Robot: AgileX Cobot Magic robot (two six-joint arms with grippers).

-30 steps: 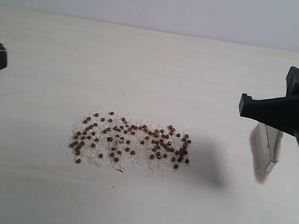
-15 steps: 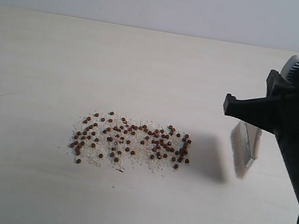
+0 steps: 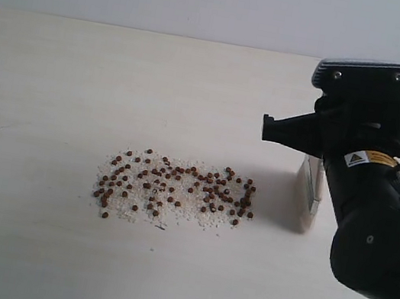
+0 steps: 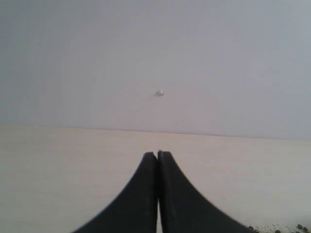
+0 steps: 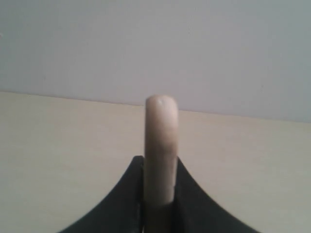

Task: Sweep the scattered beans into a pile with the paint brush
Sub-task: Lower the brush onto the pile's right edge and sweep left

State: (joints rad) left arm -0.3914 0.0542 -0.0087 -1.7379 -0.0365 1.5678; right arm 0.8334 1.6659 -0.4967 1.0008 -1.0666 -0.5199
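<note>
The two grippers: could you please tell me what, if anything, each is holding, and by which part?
The right gripper clamps the paint brush by its wooden handle; the left gripper is shut on nothing.

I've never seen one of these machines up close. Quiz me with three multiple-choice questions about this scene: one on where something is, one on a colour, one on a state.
1. In the exterior view, where is the paint brush relative to the beans?
A. To their right, apart from them.
B. Lying on top of them.
C. To their left.

2. What colour are the beans?
A. Green.
B. Reddish-brown.
C. Blue.

3. How does the left tool stand?
A. Wide open.
B. Shut, holding nothing.
C. Shut on the paint brush.

Answers:
1 A: a strip of bare table shows between the paint brush and the beans.
2 B: they are small reddish-brown dots against the pale table.
3 B: its jaws meet in the left wrist view, while the paint brush handle sits in the right tool.
</note>
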